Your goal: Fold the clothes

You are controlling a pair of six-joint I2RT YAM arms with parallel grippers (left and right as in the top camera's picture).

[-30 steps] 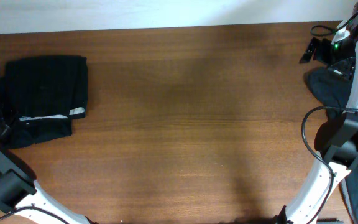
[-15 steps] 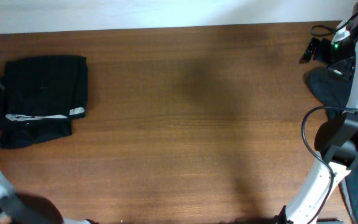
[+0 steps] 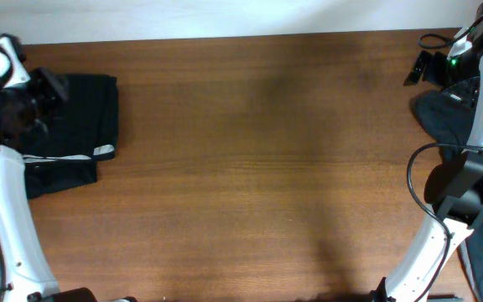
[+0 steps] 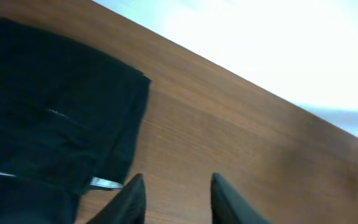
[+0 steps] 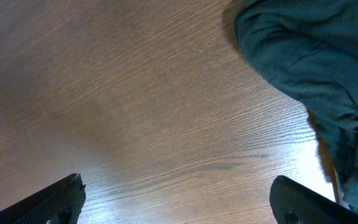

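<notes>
well, left gripper part open near folded shorts, right gripper wide, both empty.

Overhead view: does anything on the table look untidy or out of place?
The folded black garment at the left is slightly uneven: the layer below its pale strip stops short of the upper layer's right edge. At the right edge of the table, a dark garment lies crumpled and unfolded.

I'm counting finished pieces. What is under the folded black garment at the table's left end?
Only the brown table shows around the folded garment. Its fabric hides anything beneath, and the left arm covers its left edge.
</notes>
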